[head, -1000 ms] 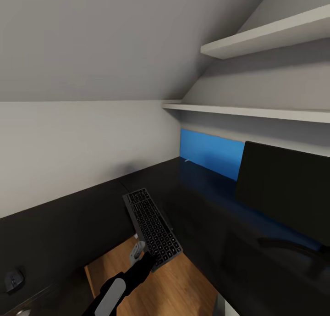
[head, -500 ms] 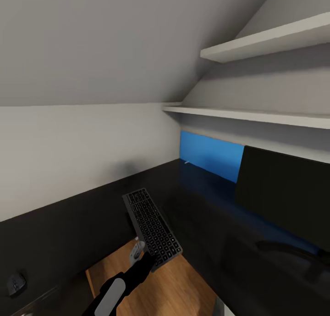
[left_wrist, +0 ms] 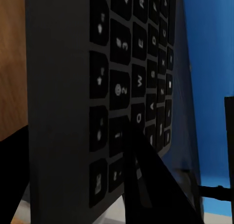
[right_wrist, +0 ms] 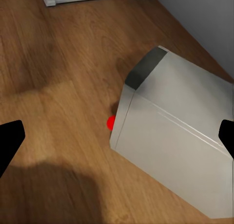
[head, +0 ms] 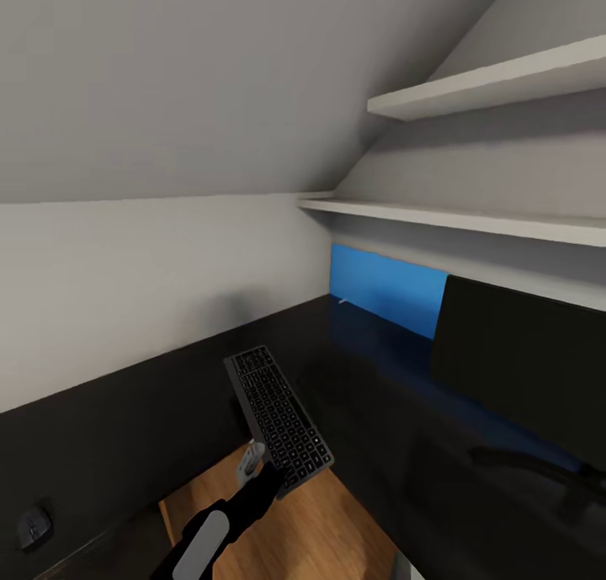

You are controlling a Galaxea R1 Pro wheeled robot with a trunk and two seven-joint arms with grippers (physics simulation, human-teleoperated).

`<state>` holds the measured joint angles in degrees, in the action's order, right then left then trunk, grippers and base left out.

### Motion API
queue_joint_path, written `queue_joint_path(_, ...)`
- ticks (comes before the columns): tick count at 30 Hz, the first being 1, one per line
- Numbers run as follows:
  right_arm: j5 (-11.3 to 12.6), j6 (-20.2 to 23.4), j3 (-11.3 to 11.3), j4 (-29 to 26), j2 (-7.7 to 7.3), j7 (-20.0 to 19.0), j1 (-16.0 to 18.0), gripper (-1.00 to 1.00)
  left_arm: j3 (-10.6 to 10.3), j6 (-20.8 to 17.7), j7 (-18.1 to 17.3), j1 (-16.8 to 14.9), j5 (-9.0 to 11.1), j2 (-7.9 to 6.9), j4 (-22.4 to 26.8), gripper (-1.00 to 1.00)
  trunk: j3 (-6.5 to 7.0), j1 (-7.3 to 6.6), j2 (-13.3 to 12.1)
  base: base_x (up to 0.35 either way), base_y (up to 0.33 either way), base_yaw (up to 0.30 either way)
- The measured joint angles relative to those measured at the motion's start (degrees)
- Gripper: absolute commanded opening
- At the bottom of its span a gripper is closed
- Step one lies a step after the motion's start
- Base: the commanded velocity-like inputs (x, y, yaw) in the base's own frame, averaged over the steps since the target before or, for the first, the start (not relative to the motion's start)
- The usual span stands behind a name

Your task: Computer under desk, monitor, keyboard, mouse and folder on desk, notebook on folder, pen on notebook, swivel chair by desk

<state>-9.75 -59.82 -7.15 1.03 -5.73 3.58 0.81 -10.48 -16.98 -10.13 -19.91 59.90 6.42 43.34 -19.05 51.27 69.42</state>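
Left hand [head: 257, 470] is pinching the keyboard [head: 278, 420] by its near end, aloft over the surface [head: 379, 412] left of the monitor [head: 522, 361], right hand [right_wrist: 117, 136] spread above the computer [right_wrist: 180, 146] — lower it flat, level, beside the monitor

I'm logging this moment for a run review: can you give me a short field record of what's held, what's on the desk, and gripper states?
held item: keyboard, gripped at its near end by left gripper, above the desk edge
on desk: monitor, mouse
right gripper: open, empty, above the computer lying on the floor
behind desk: blue wall panel
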Motion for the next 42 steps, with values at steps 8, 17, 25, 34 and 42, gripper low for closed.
queue_joint_path(8,0.0,0.0,0.02,0.0,0.02,0.0,0.0,1.0,0.06,-0.01,0.06,0.03,0.0,-0.08,0.0,-1.0,1.44,-1.76,-3.21,0.0,0.0,0.0)
queue_joint_path(17,-0.01,0.0,0.09,0.0,-0.01,0.08,0.0,1.0,0.09,-0.01,0.09,0.02,0.07,-0.09,0.0,-1.0,3.06,-3.74,-6.82,0.0,0.0,0.0)
queue_joint_path(25,0.0,0.0,0.08,0.0,-0.05,0.1,0.0,1.0,0.09,0.0,0.09,0.03,0.02,-0.09,-0.01,-1.0,4.32,-5.28,-9.65,0.0,0.0,0.0)
queue_joint_path(34,0.01,0.0,-0.01,0.0,0.01,0.08,0.0,1.0,0.09,0.0,0.0,0.01,0.05,-0.09,-0.01,-1.0,4.32,-5.28,-9.65,0.0,0.0,0.0)
queue_joint_path(42,0.01,0.04,-0.02,0.0,0.02,0.08,0.0,1.0,0.1,0.0,0.03,0.02,0.03,-0.09,-0.01,-1.0,4.32,-5.26,-9.65,-0.166,0.071,0.0)
